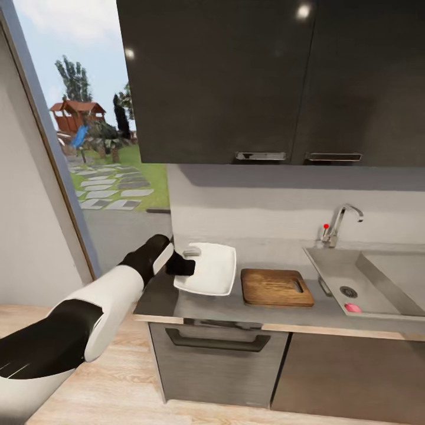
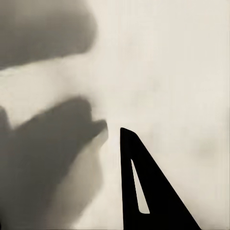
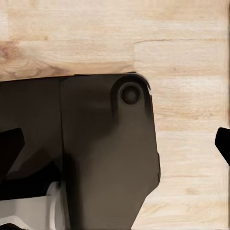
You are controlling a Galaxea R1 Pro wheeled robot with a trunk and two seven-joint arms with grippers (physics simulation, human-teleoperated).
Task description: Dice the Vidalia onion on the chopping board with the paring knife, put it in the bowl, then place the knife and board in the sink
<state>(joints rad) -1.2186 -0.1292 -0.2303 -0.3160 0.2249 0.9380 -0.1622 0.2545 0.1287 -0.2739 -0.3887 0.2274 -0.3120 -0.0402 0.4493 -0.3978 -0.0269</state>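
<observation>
The white squarish bowl point(image 1: 211, 270) sits at the left end of the grey countertop point(image 1: 224, 307), slightly tilted. My left gripper point(image 1: 184, 264) is closed over its left rim; in the left wrist view one dark finger point(image 2: 143, 191) lies against the bowl's pale surface point(image 2: 167, 72). The brown chopping board point(image 1: 276, 287) lies just right of the bowl. Right of the board is the grey sink point(image 1: 330, 265), with a small pink object point(image 1: 352, 307) near its drain; I cannot tell whether it is the onion. A thin dark sliver point(image 1: 324, 287) on the basin's left edge looks like the paring knife. My right gripper point(image 3: 115, 143) hangs open over the floor.
Glossy dark wall cabinets point(image 1: 265, 82) hang over the counter. A chrome tap with a red knob point(image 1: 337, 224) stands behind the sink. A tall window point(image 1: 88, 147) is at the left. An oven front point(image 1: 215, 360) sits below the counter, above the light wood floor point(image 1: 118, 383).
</observation>
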